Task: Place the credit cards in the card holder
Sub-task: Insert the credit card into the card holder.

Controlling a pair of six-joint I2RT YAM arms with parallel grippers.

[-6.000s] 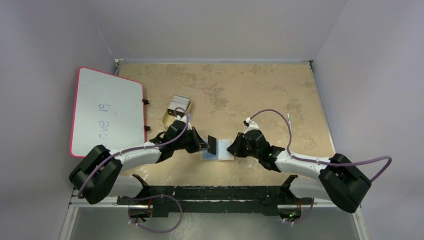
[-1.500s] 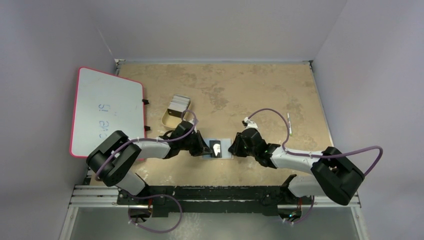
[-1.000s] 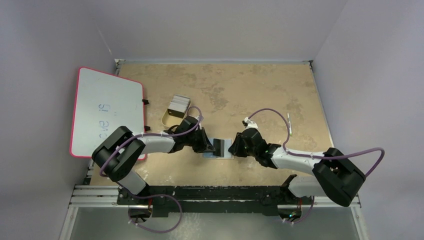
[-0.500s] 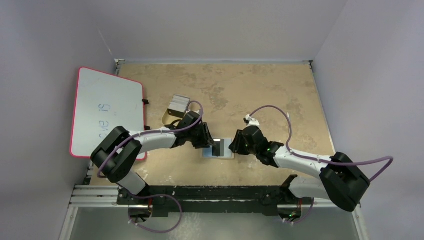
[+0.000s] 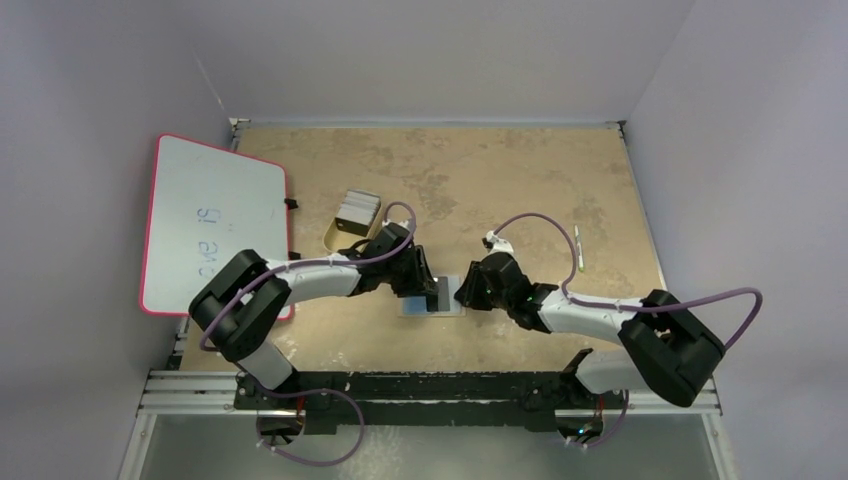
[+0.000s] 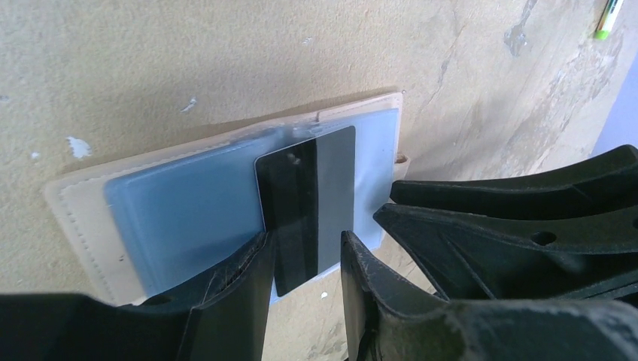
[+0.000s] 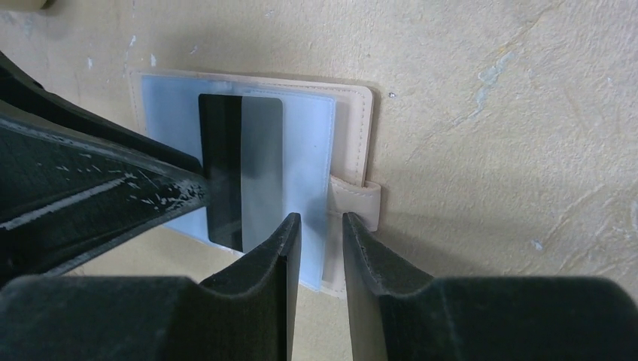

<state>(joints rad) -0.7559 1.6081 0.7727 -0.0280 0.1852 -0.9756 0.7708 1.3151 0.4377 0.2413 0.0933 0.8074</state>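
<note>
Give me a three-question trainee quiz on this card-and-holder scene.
1. True or false: the black plastic card lies flat over the blue-grey inside of the open tan bifold card holder.
2. Which lies on the table's right side? A pink-framed whiteboard; B thin green-tipped pen; C yellow rounded tray.
3. Which tool has its fingers beside the holder's snap tab?
Key: 1 true; 2 B; 3 the right tool.
</note>
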